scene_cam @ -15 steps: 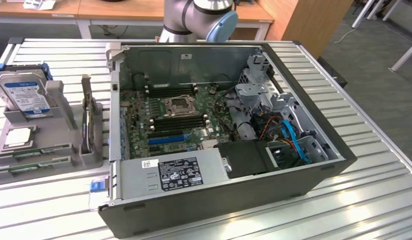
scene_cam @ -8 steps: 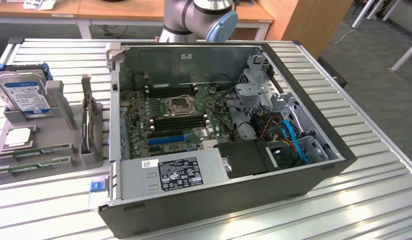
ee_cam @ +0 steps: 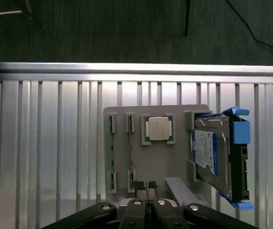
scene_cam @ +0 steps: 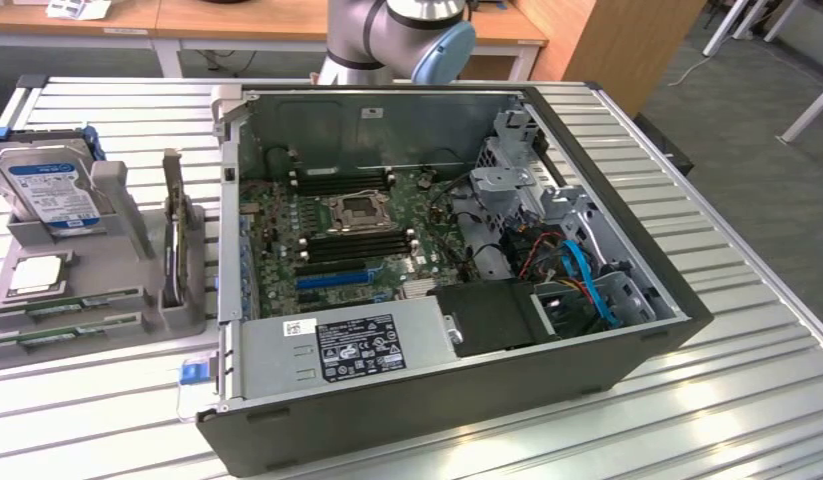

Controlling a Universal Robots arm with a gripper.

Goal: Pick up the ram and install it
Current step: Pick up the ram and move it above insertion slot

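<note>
The jaws of the gripper (ee_cam: 146, 185) are closed together with nothing between them. In the wrist view they hang at the edge of the grey holder (ee_cam: 174, 157); whether they touch it cannot be told.

The slatted metal table (scene_cam: 731, 330) carries everything. An open computer case (scene_cam: 545, 390) lies on its side over the middle of the surface. Inside it a green motherboard (scene_cam: 338, 235) faces up, with rows of black slots (scene_cam: 360, 245) beside the processor socket and a grey power supply (scene_cam: 344, 350) along the case's near wall. The robot arm (scene_cam: 384, 30) rises behind the case at the table's far edge.

The holder sits near the table's edge on the exterior view's left, just beside the case. A blue-labelled hard drive (ee_cam: 208, 152) in a blue bracket stands at one end of the holder. Next to it a square silver processor (ee_cam: 157, 129) lies flat in its recess.

The ram (ee_cam: 130, 152), a narrow green stick, rests on edge in a slot beside the processor, one end just beside the fingertips. A second stick (ee_cam: 111, 152) sits in the parallel slot along the holder's outer edge.
</note>
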